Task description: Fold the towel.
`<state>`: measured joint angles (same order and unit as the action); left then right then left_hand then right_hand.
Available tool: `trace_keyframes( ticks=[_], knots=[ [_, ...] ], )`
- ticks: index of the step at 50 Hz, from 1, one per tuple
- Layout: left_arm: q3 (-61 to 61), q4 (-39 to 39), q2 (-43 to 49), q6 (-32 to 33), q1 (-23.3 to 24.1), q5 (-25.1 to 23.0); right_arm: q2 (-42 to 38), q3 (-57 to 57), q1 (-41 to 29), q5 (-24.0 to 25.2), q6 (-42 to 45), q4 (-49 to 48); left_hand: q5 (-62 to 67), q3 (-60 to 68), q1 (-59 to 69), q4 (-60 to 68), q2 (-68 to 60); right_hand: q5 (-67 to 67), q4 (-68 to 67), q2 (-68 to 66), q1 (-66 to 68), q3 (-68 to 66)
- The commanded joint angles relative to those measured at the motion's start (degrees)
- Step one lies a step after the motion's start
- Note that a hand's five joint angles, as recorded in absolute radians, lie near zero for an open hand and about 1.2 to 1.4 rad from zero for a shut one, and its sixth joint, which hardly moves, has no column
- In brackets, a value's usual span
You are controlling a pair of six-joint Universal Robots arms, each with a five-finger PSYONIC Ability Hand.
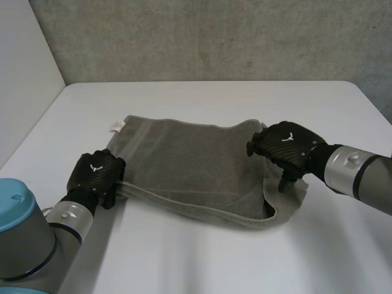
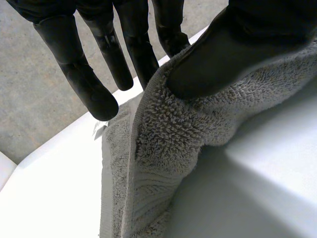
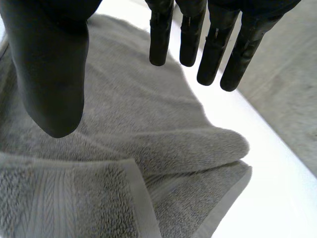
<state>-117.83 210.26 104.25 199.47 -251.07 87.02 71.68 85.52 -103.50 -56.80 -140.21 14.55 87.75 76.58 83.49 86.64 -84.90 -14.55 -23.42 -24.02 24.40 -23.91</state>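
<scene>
A grey towel (image 1: 190, 159) lies on the white table (image 1: 208, 263), its near edge doubled into a thick fold and a white label (image 1: 116, 127) at its far left corner. My left hand (image 1: 95, 174) is at the towel's near left corner. In the left wrist view its thumb (image 2: 223, 49) presses a raised bunch of towel (image 2: 163, 134) against the fingers, the other fingers straight. My right hand (image 1: 288, 146) hovers over the towel's right edge. Its thumb (image 3: 49, 74) and straight fingers stand spread above the rumpled, folded-over towel (image 3: 148, 124), holding nothing.
A concrete wall (image 1: 214, 37) runs behind the table. The table's left edge meets a pale wall. My left arm's blue-capped joint (image 1: 15, 202) sits at the near left corner. Bare table lies in front of the towel and behind it.
</scene>
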Motion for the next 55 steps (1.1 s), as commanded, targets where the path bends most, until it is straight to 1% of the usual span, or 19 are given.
trace_keyframes(
  ticks=[1,5,8,17,19,21,22,24,25,34,42,44,45,46,48,49,50,54,55],
  knots=[
    [-0.47,0.07,-0.09,0.04,0.05,0.00,-8.65,-8.25,-0.91,-1.82,10.20,7.32,-17.75,3.42,-3.49,-6.64,4.90,-2.18,-3.31,-2.70,2.33,-2.81],
    [-0.47,0.07,-0.09,0.04,-0.03,0.00,-12.95,-10.72,-1.35,-5.42,12.59,8.65,-17.75,3.42,-3.49,-6.64,4.90,-4.38,-5.50,-4.90,4.52,-5.01],
    [-0.56,0.42,-0.01,0.04,-0.03,0.00,-15.15,-10.81,-1.36,-6.92,13.29,8.21,-17.75,3.42,-3.49,-6.64,4.90,-4.38,-5.50,-4.90,4.52,-5.01],
    [-0.56,0.77,0.08,0.13,-0.03,0.00,-18.59,-10.72,-1.44,-7.63,15.58,6.10,-17.75,3.42,-3.49,-6.64,4.90,-8.75,-9.88,-9.27,8.90,-9.38],
    [-0.56,0.77,-0.01,0.13,-0.03,0.00,-18.85,-10.72,-1.53,-7.98,15.49,5.66,-17.75,3.42,-3.49,-6.64,4.90,-13.12,-14.25,-13.65,13.27,-13.76],
    [-0.56,0.77,-0.01,0.13,-0.12,0.00,-19.03,-10.55,-1.70,-8.15,14.88,4.44,-17.75,3.42,-3.49,-6.64,4.90,-20.99,-22.12,-21.52,21.14,-21.63],
    [-0.56,0.77,-0.01,0.13,-0.12,0.00,-19.03,-10.55,-1.71,-8.15,14.88,4.43,-17.75,3.42,-3.49,-6.64,4.90,-21.03,-22.16,-21.55,21.18,-21.66],
    [-0.56,0.77,-0.01,0.13,-0.12,0.00,-18.94,-10.02,-1.62,-8.33,14.53,2.86,-17.75,3.42,-3.49,-6.64,4.90,-28.73,-29.86,-29.25,28.88,-29.36],
    [-0.56,0.77,-0.01,0.13,-0.30,0.00,-18.94,-10.02,-1.62,-8.33,14.53,2.85,-17.75,3.42,-3.49,-6.64,4.90,-28.77,-29.89,-29.29,28.91,-29.40],
    [-0.65,0.77,0.08,0.13,-0.39,0.00,-15.79,-6.69,-1.18,-8.50,10.31,0.65,-17.75,3.42,-3.49,-6.64,4.90,-30.28,-31.41,-30.80,30.43,-30.91],
    [-0.65,0.77,-0.01,0.13,-0.47,0.00,-12.97,-1.77,-0.48,-8.50,10.04,-1.89,-17.75,3.42,-3.49,-6.64,4.90,-30.95,-32.08,-31.48,31.10,-31.58],
    [-0.65,0.77,-0.01,0.13,-0.39,0.00,-12.35,-0.88,-0.39,-8.42,9.87,-2.60,-17.75,3.42,-3.49,-6.64,4.90,-33.81,-34.94,-34.34,33.96,-34.45],
    [-0.65,0.77,0.08,0.21,-0.39,0.00,-11.57,0.08,-0.30,-8.42,9.43,-3.38,-17.75,3.42,-3.49,-6.64,4.90,-38.31,-39.44,-38.83,38.46,-38.94],
    [-0.65,0.77,0.08,0.22,-0.39,0.00,-11.56,0.09,-0.30,-8.42,9.43,-3.39,-17.75,3.42,-3.49,-6.64,4.90,-38.35,-39.48,-38.88,38.50,-38.99],
    [-0.65,0.77,0.08,0.22,-0.39,0.00,-9.64,1.92,-0.21,-8.16,7.07,-5.31,-17.75,3.42,-3.49,-6.64,4.90,-48.55,-49.68,-49.07,48.70,-49.18],
    [-0.65,0.77,0.08,0.22,-0.47,0.00,-9.63,1.93,-0.21,-8.15,7.06,-5.32,-17.75,3.42,-3.49,-6.64,4.90,-48.61,-49.74,-49.14,48.76,-49.25],
    [-0.65,0.77,0.08,0.22,-0.47,0.00,-8.49,2.98,0.31,-7.81,5.49,-6.37,-17.75,3.42,-3.49,-6.64,4.90,-55.38,-56.51,-55.91,55.53,-56.02],
    [-0.56,0.77,0.34,0.30,-0.47,0.00,-6.11,5.45,2.34,-7.54,1.69,-9.10,-17.75,3.42,-3.49,-6.64,4.90,-55.45,-56.58,-55.98,55.60,-56.09],
    [-0.56,0.77,0.34,0.30,-0.47,0.00,-4.89,6.93,3.38,-7.54,-0.74,-11.28,-17.75,3.42,-3.49,-6.64,4.90,-55.45,-56.58,-55.98,55.60,-56.09]
  ],
)
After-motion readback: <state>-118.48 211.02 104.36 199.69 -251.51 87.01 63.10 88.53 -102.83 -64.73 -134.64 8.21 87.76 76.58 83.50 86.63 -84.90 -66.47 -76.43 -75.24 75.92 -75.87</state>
